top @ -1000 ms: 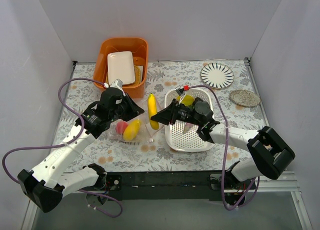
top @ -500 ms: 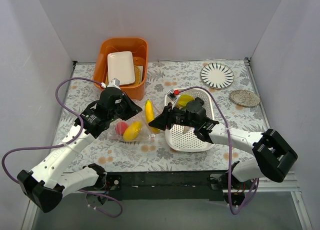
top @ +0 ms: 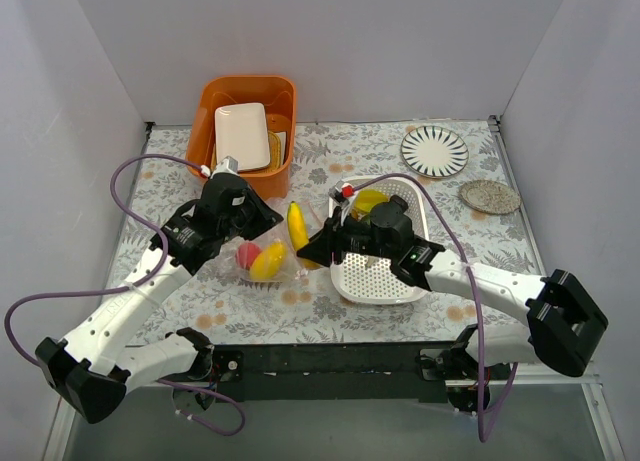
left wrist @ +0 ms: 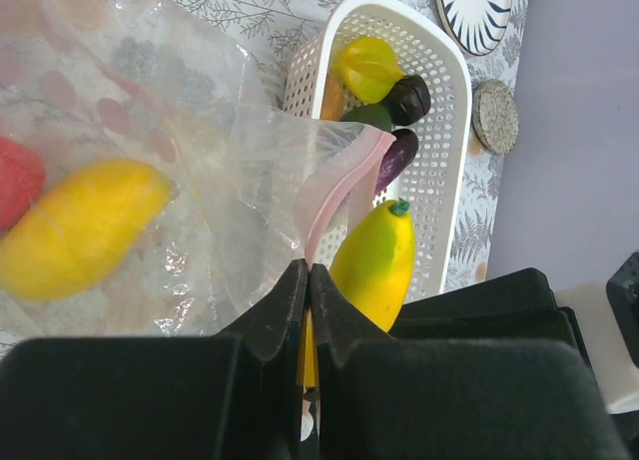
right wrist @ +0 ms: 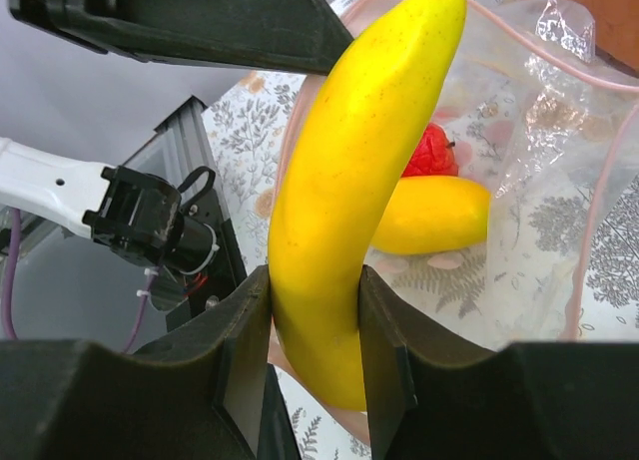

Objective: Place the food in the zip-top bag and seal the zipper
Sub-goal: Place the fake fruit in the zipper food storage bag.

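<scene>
- Top view: right gripper (top: 312, 247) clamps the banana (top: 296, 226) at the zip-top bag (top: 262, 266), beside the white basket (top: 425, 221).
- Left wrist: left gripper (left wrist: 308, 276) pinched tight on the pink zipper (left wrist: 337, 193) (mouth gaping).
- Right wrist: banana tip at the open mouth; red piece (right wrist: 431, 151) and yellow piece (right wrist: 434, 216) lie inside.

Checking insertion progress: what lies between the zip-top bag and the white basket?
The banana, held in the right gripper, beside the zip-top bag's pink mouth; the top view shows it.
</scene>
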`<control>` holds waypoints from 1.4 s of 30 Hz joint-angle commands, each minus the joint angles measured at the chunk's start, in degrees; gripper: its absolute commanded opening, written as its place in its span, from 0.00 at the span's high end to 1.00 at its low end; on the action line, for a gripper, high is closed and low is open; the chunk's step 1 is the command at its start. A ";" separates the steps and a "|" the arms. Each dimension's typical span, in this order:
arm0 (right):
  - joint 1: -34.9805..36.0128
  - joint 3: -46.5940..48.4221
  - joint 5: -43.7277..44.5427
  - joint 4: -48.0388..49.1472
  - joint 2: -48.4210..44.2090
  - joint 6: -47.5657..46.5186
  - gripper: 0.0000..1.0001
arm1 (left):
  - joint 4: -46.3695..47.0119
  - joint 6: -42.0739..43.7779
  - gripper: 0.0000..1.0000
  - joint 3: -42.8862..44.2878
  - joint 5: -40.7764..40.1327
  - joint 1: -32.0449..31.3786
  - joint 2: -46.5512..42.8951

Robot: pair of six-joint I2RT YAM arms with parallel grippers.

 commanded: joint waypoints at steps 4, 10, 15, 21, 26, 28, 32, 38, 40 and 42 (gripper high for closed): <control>0.92 6.89 2.01 -9.76 2.93 -2.97 0.82 | 0.92 0.00 1.00 2.67 -3.16 -0.15 -1.76; 1.10 10.14 3.86 -13.71 4.33 -3.93 0.48 | 0.83 0.09 0.99 2.50 -3.60 -0.06 -2.73; 1.10 11.81 6.66 -15.65 3.98 -4.64 0.13 | 0.39 0.27 0.99 2.67 -3.60 -0.06 -2.55; 1.10 13.39 9.65 -17.05 2.58 -4.64 0.09 | 0.04 0.00 0.99 2.41 -4.04 -0.06 -2.73; 1.10 13.22 8.87 -14.77 1.78 -4.55 0.45 | 0.13 0.09 0.99 2.32 -3.51 -0.06 -2.99; 1.10 13.92 8.43 -14.51 2.31 -4.55 0.57 | 0.48 0.09 0.99 2.15 -3.16 -0.06 -3.08; 1.10 15.68 6.85 -15.38 5.29 -3.85 0.66 | 0.65 0.09 0.99 2.15 -2.46 -0.06 -3.17; 1.10 16.91 6.58 -15.47 5.74 -3.49 0.45 | 0.39 0.35 0.99 2.06 -2.63 -0.06 -2.90; 1.10 17.52 8.86 -18.10 5.30 -3.58 0.42 | -0.92 1.05 0.99 2.67 -4.82 -0.06 -2.64; 1.10 17.97 11.85 -21.17 4.60 -3.76 0.41 | -5.66 1.23 0.99 5.04 -11.12 -0.06 -2.29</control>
